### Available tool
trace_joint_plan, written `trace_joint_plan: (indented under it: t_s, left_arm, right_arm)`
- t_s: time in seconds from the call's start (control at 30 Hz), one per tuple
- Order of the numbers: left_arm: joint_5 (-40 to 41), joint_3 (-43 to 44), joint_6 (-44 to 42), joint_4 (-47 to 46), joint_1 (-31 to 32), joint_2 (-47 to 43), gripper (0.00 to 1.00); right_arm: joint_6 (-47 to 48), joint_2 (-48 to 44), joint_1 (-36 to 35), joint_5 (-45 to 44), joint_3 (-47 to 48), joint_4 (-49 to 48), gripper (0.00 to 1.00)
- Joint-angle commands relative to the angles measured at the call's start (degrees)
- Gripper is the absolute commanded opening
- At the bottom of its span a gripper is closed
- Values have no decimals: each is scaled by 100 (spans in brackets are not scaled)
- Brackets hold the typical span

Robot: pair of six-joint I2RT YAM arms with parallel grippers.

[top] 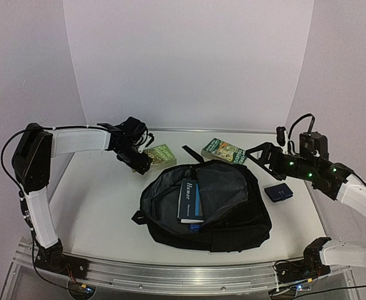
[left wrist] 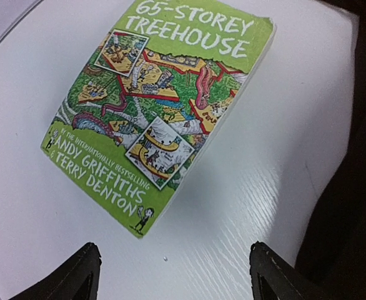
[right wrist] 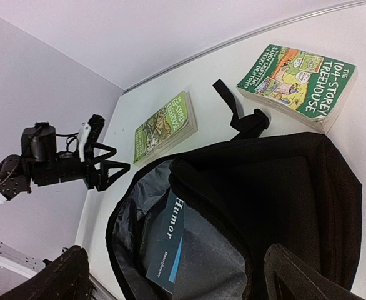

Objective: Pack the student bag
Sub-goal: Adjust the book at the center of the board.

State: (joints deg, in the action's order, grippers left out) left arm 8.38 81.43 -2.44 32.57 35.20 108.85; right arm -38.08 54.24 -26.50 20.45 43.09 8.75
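Presently the student bag [top: 214, 206] is found open on the counter [top: 102, 200]. Left gripper [left wrist: 173, 262], by the green book [left wrist: 164, 106], and right gripper [right wrist: 177, 262] are seen released. The book could be dropped if pinched shallowly.

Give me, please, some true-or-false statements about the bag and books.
1. The student bag lies open with a blue book inside. True.
2. The left gripper grips the 65-Storey Treehouse book. False: it is open, the book on the table ahead of it.
3. The 104-Storey Treehouse book is in the bag. False: it lies on the table beyond the bag.
4. A dark blue pouch lies beside the bag. True.
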Motion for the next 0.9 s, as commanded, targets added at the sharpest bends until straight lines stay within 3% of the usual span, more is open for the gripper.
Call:
trace_joint_plan:
  t_s: [0.0,0.4,0.53,0.87]
  left_arm:
    - [435,455,-710,39,-22,611,84]
    - [711,626,-1168,-115,-127,1241,82]
    - [779,449,-1346,-450,-127,1197,60]
    - [815,87,-1705,-911,-127,976,24]
  right_arm:
    - [-66,-227,20,10,-31,-190,97]
    - [-108,-363,17,-7,-135,-189,97]
    - [-104,-342,22,0,-120,-189,97]
    - [-142,-427,17,24,-160,-190,97]
